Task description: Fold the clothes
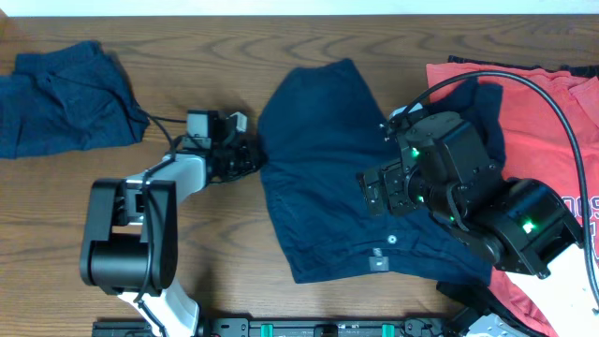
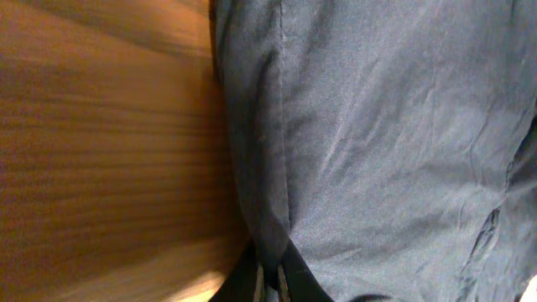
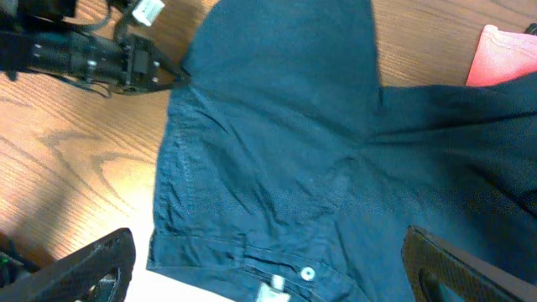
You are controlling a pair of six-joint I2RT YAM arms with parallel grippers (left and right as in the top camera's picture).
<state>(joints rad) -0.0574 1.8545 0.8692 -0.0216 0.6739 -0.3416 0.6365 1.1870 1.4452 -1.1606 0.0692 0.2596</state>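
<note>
A dark navy garment (image 1: pixel 328 168) lies spread in the middle of the table, with a waistband-like hem, a button (image 1: pixel 391 240) and a label at its near edge. My left gripper (image 1: pixel 251 159) is shut on its left edge; the left wrist view shows the fingers (image 2: pixel 270 283) pinching a fold of the navy cloth (image 2: pixel 377 143). My right gripper (image 1: pixel 376 192) is open wide and empty above the garment's right half; in the right wrist view its fingers (image 3: pixel 268 273) straddle the hem and button (image 3: pixel 308 273).
A crumpled navy garment (image 1: pixel 65 98) lies at the far left. A coral-red shirt (image 1: pixel 552 122) with printed lettering lies at the right, partly under my right arm, and also shows in the right wrist view (image 3: pixel 503 54). Bare wood table (image 1: pixel 215 234) lies between.
</note>
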